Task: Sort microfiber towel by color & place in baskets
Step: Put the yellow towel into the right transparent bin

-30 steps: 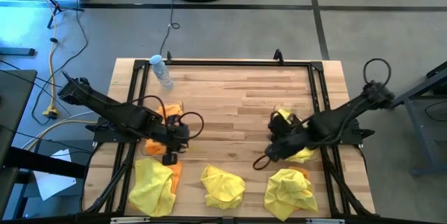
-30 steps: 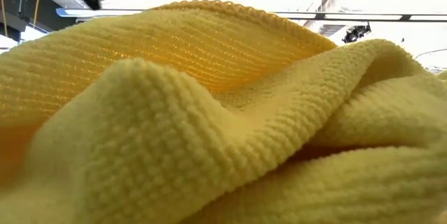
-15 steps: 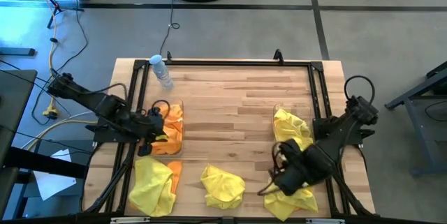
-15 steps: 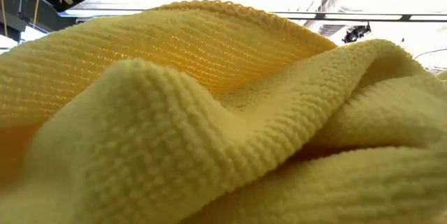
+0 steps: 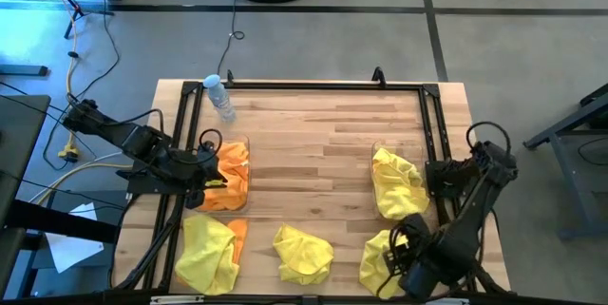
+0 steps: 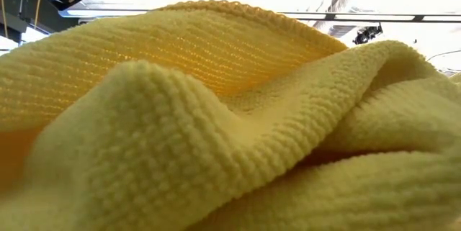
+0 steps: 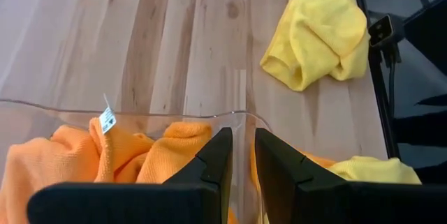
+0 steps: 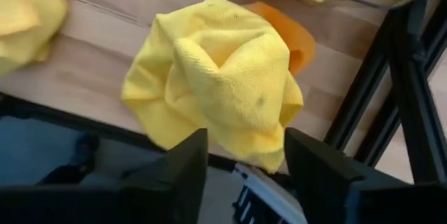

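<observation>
The left basket (image 5: pixel 226 141) holds orange towels (image 5: pixel 231 177). My left gripper (image 7: pixel 242 165) hovers at its left rim (image 7: pixel 140 116), fingers nearly together, nothing between them. A yellow towel (image 5: pixel 397 183) lies in the right basket (image 5: pixel 378 150). My right gripper (image 8: pixel 244 175) stands open above the near-right yellow towel (image 8: pixel 216 77), with an orange towel (image 8: pixel 292 39) showing from under it. Two more yellow towels lie on the table, one in the near middle (image 5: pixel 304 253) and one at the near left (image 5: pixel 207 253). The near-left one rests partly on an orange towel (image 5: pixel 239 237).
A clear water bottle (image 5: pixel 220 99) lies at the far left of the table. A black frame (image 5: pixel 313 85) runs round the tabletop. The middle of the wooden top (image 5: pixel 313 153) is bare. The low view is filled by a yellow towel (image 6: pixel 230 116) close to the lens.
My right gripper has swung from the right basket toward the table's near edge and now stands over the near-right yellow towel; a yellow towel lies uncovered in that basket. My left gripper has drawn back from over the left basket toward the table's left edge.
</observation>
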You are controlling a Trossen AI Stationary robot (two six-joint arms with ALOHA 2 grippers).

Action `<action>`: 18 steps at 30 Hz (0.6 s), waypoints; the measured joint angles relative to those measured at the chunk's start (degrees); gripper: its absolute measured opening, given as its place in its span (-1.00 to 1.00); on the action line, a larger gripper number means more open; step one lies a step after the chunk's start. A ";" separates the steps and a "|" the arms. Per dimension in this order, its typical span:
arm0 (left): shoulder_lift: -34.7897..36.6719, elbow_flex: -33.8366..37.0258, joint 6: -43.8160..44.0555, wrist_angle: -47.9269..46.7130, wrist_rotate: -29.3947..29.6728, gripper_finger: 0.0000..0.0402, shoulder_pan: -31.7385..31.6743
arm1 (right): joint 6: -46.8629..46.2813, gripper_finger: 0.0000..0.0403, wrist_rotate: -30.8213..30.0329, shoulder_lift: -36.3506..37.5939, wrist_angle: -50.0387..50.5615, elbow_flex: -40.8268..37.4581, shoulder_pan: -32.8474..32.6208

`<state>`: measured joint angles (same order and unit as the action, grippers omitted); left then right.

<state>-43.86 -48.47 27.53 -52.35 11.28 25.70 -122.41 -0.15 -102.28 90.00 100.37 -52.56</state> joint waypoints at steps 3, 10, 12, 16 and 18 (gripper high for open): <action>0.00 0.00 1.25 -0.01 0.45 -0.76 -0.01 | 3.22 0.09 2.34 -2.30 -0.01 -0.03 0.00; 0.00 0.00 3.69 0.01 1.31 -0.76 -0.01 | 6.99 0.27 -0.46 -6.00 -0.63 -2.16 -0.17; 0.00 0.00 3.95 0.08 1.74 -0.76 -0.02 | 6.65 0.27 0.95 -6.10 -3.30 -5.51 -0.11; 0.00 0.00 3.90 1.60 1.76 -0.76 -0.01 | 6.16 0.27 2.51 -6.12 -14.15 -12.70 -0.17; 0.00 0.00 3.89 2.25 1.76 -0.76 -0.01 | 5.34 0.26 2.78 -6.12 -19.28 -15.68 -0.17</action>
<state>-43.86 -48.47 31.42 -50.10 13.04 25.69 -117.07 2.63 -108.40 70.72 84.68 -52.73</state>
